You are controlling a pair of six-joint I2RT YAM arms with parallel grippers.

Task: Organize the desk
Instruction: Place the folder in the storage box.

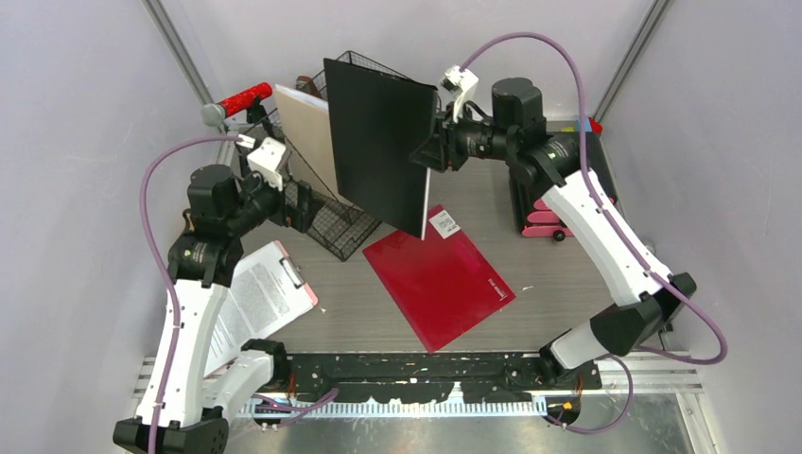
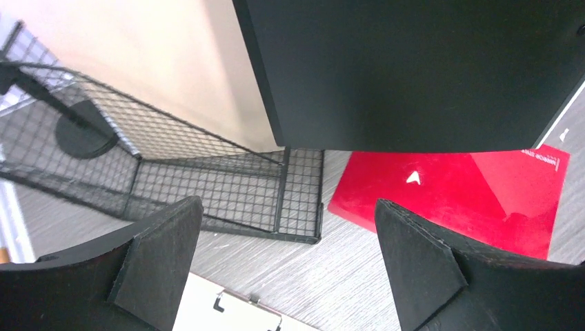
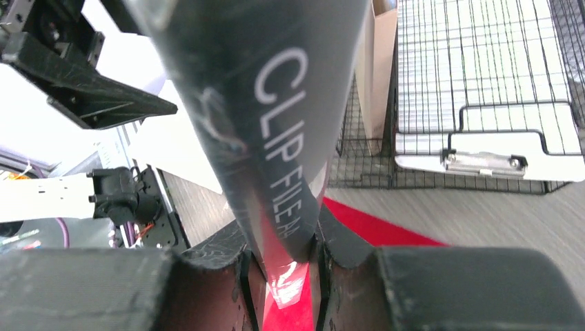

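Grey desk (image 1: 567,284) is partly hidden by the black clip file (image 1: 378,142) the right pincer (image 1: 427,151) clamps; left pincer (image 2: 288,207) gapes, seemingly empty.

White "CLIP FILE A…" on black file (image 3: 276,103) spine. Print on red folder (image 1: 440,274) too small.

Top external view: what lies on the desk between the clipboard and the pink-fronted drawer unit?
A red folder lies flat on the desk between the clipboard and drawer unit, clearest in the top view.
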